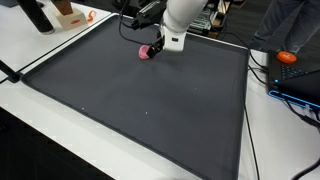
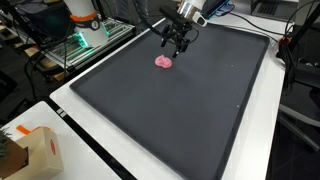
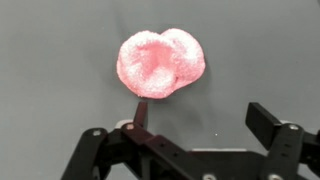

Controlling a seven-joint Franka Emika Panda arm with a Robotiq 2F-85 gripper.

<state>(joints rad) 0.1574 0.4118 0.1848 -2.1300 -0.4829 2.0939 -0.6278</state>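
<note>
wrist view: my gripper (image 3: 200,115) hangs low over the dark mat (image 3: 60,40), jaws spread wide with nothing between them. the pink foam lump (image 3: 160,65) lies flat just beyond the fingertips; whether one tip grazes its near edge i cannot tell. i judge that no grasp is made yet. in both exterior views broad mat (image 1: 150,120) runs near and to either side, while the lump (image 2: 164,62) sits toward the far edge, where cables (image 1: 125,12) crowd close behind.
</note>
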